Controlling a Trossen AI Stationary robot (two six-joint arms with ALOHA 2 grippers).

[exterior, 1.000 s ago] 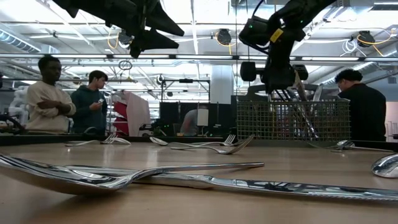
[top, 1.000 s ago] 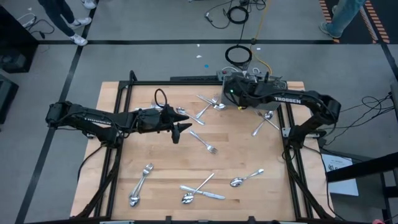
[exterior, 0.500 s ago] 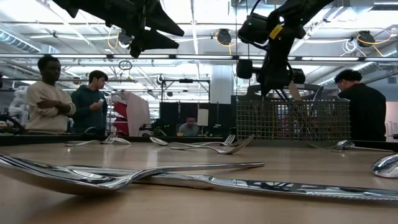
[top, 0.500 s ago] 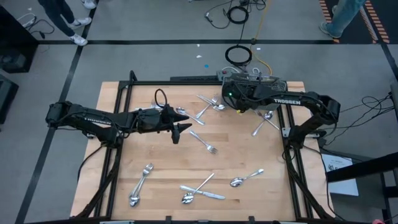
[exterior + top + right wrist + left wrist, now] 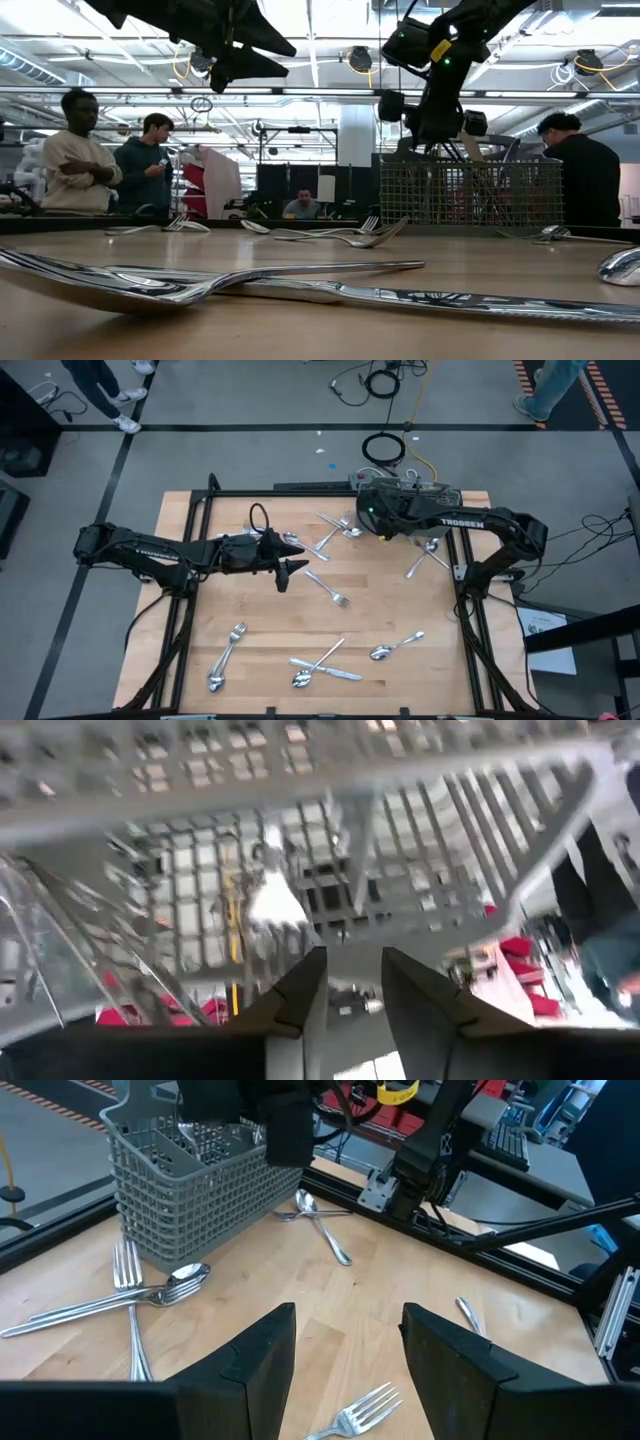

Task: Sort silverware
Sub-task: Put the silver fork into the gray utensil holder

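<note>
1. A wooden table (image 5: 260, 620) seen from above, with two dark robot arms reaching in from the left and right sides.
2. The right gripper (image 5: 352, 982) hangs directly over the grey wire-mesh basket (image 5: 190, 1175) at the far edge of the table, right of centre. Its two fingers (image 5: 300, 995) stand a little apart with an empty gap between them, holding nothing. They point down into the basket, where the mesh floor and several slanting metal handles show.
3. In the low view the same gripper (image 5: 440, 120) sits just above the basket's rim.
4. The left gripper (image 5: 288, 568) hovers above the middle of the table, left of centre. Its fingers (image 5: 255, 1360) are partly open and empty, touching nothing.
5. The silverware (image 5: 325, 665) lies scattered on the wood: a crossed group near the front edge, two pieces at front left, a spoon at front right.
6. A fork (image 5: 330, 588) lies just right of the left gripper, near the centre.
7. More forks and spoons (image 5: 335, 530) lie just left of the basket, and a crossed pair (image 5: 425, 560) lies in front of it on the right.
8. Some people (image 5: 85, 150) stand in the room beyond the table.
</note>
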